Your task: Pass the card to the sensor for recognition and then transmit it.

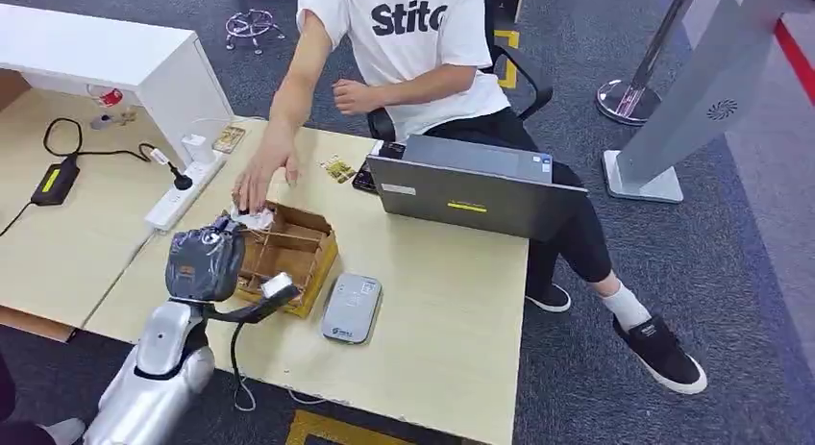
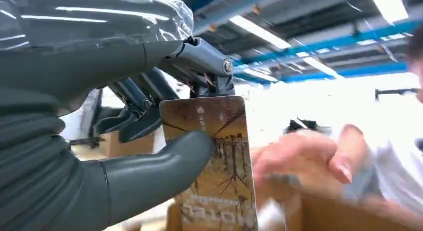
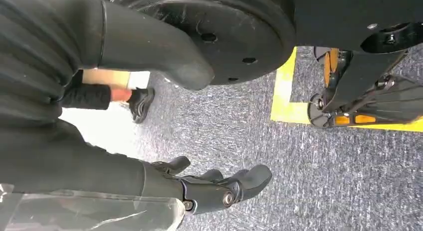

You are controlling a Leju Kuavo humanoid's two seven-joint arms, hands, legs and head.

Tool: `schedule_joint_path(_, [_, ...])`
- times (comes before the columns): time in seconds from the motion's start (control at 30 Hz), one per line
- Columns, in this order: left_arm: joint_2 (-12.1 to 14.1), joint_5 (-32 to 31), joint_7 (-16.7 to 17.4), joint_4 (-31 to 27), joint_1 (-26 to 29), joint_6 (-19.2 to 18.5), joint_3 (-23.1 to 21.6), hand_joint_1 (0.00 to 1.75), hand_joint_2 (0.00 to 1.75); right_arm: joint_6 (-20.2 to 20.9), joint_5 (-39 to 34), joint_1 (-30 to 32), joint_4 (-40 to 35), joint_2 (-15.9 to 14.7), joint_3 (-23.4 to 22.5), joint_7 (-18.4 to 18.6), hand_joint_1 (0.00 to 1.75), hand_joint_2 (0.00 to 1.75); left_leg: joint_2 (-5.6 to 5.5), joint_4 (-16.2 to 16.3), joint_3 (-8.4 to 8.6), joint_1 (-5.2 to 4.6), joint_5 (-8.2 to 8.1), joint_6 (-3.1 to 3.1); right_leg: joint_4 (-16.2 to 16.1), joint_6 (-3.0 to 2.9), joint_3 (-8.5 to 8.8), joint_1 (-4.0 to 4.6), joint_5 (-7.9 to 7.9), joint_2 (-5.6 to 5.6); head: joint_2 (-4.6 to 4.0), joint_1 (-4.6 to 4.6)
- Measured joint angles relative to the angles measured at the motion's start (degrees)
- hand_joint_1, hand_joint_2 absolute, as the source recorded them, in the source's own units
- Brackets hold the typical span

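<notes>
Brown and gold, with a printed tree pattern, the thin plastic card stands pinched between the thick grey thumb and the darker fingers of the left hand. The card's lower edge is cut off by the frame in the left wrist view, and the large print near that edge looks like "HOTEL", upside down. From the head view, the left hand is wrapped in shiny plastic film, which hides the card and the fingers; the hand is over the near left corner of the open cardboard box.

A seated person's hand reaches down to the far left corner of the cardboard box. This hand is blurred in the left wrist view, so I cannot tell what it touches.

The flat grey rounded sensor device lies just to the right of the cardboard box, on the pale wooden table. Beyond the box, to the right, is a grey laptop; to the left is a white power strip. On the right of the sensor the table surface is bare as far as its edge.

The right hand hangs over grey carpet, holding nothing, its fingers loosely curved and apart.
</notes>
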Motion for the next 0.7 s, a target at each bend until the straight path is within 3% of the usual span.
schedule_joint_path(0.2, [0.39, 1.14, -0.02, 1.03, -5.88, -1.07, 2.01, 1.75, 1.75, 0.05, 0.74, -0.08, 0.00, 0.00, 0.00, 0.15, 0.00, 1.75, 0.00, 0.00, -0.01, 0.02, 0.02, -0.02, 0.02, -0.01, -0.02, 0.01, 0.00, 0.01, 0.00, 0.02])
schedule_joint_path(0.47, [1.03, 1.40, -0.02, 1.97, -8.71, -0.98, 3.15, 1.75, 1.75, 0.11, 1.20, -0.15, 0.00, 0.02, 0.00, 0.20, 0.00, 1.75, 0.07, 0.00, -0.01, 0.02, 0.01, -0.03, 0.02, -0.01, -0.05, 0.01, -0.01, 0.07, 0.00, 0.00])
schedule_joint_path(0.5, [1.05, 1.55, 0.00, 2.03, -8.72, -0.94, 3.28, 0.14, 1.75, 0.11, 1.20, -0.15, 0.00, 0.02, 0.02, 0.26, 0.00, 1.75, 0.06, 0.00, -0.01, 0.02, 0.01, -0.03, 0.02, -0.01, -0.05, 0.01, -0.01, 0.07, 0.00, 0.02])
schedule_joint_path(0.53, [1.07, 1.68, -0.02, 2.14, -8.70, -0.92, 3.41, 0.00, 1.75, 0.11, 1.20, -0.17, 0.00, 0.02, 0.00, 0.31, 0.00, 1.75, 0.06, 0.00, -0.01, 0.02, 0.01, -0.03, 0.02, -0.02, -0.05, 0.01, -0.01, 0.06, 0.00, 0.02])
schedule_joint_path(0.7, [1.00, 4.86, -1.64, 2.32, -7.79, -0.57, 4.03, 0.00, 1.75, 0.11, 1.27, -0.18, 0.00, 0.04, 0.00, 0.46, 0.00, 1.75, 0.05, -0.01, -0.02, 0.01, 0.01, -0.03, 0.03, -0.02, -0.04, 0.01, -0.01, 0.06, 0.00, 0.02])
